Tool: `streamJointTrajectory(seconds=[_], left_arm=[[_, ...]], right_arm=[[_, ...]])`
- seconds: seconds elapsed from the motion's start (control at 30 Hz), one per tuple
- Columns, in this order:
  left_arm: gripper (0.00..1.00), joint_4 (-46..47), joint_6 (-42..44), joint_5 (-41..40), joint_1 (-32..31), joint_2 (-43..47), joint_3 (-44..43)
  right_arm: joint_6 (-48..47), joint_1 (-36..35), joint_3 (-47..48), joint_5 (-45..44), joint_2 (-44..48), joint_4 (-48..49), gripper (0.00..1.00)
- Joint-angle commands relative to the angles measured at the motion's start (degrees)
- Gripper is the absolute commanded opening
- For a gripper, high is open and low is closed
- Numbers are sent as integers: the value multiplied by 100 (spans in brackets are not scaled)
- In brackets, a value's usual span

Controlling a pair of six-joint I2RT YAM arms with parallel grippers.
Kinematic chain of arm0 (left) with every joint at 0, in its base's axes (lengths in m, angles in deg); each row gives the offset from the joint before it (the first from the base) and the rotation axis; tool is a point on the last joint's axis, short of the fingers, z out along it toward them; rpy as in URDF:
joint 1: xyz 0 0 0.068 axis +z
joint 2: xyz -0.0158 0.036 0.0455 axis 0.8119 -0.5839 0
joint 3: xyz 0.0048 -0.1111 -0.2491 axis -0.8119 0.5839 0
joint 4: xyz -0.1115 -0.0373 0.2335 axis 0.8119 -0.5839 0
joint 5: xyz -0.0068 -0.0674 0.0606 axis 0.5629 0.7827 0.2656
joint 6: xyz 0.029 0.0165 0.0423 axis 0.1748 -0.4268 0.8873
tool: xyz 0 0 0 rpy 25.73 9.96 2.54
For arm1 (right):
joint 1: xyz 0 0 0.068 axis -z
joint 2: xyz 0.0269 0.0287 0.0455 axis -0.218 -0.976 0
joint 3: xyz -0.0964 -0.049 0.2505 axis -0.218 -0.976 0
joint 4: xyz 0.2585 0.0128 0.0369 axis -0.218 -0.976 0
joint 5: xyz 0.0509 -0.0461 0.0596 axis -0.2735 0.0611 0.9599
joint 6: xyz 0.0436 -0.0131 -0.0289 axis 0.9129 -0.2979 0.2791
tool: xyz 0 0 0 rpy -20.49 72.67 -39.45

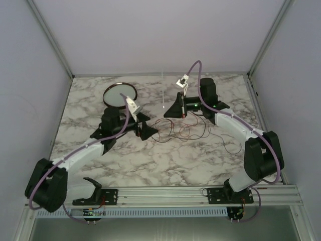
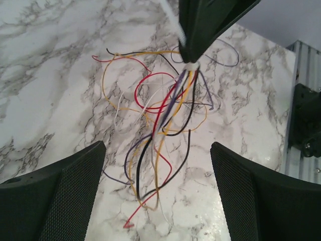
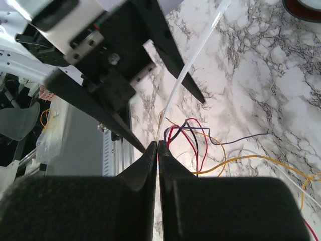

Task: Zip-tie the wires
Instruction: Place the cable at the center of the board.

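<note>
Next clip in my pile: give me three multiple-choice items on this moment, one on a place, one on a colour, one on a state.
1. The round dish lies: A) at the near edge; B) at the far side, beyond the left gripper; C) on top of the wires.
2. The zip tie strap is: A) green; B) blue; C) white.
3. The right gripper is: A) shut at the zip tie; B) wide open; C) out of sight.

Key: B, since the top view shows the dish past the left gripper and apart from the wires. C, since a pale strap runs up from the right fingertips. A, since the fingers meet with no gap where the strap comes out.
</note>
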Motion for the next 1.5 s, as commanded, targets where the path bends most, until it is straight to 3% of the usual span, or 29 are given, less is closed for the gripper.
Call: streamJointTrajectory(seconds=[0.0,0.2,0.27,0.4,0.57,0.77,0.97,1.13,1.37,1.47], left_arm=[[84,364,587,-74,-258,-694,-540],[73,696,571,158,-448,-1449,-880],[60,842,508,214,-453,-1580,-912],[20,330,618,83,-457,-1641,-1114],[0,-778,774,-161,-445,-1458,-1390],[0,-2526,69,-496,-437,-1468,-1934],[0,-3249,-666,-552,-427,-1586,-1752],[0,-3238,-1145,-587,-229,-1559,-1246],[0,-2946,-1629,-627,116,-1332,-522],[0,-2947,-1680,-574,231,-1345,-359]], right_arm=[[58,-8,234,162,260,205,0],[137,1,262,93,247,222,0],[146,22,253,54,256,223,0],[146,145,235,-139,277,215,0],[164,247,289,-451,182,210,0],[30,-117,375,-1627,-272,179,0],[151,-687,542,-2375,-1029,652,0],[143,-896,474,-2846,-1294,1106,0],[-655,-675,-322,-3726,-434,1355,36],[-1418,-607,-994,-3680,67,1874,51]])
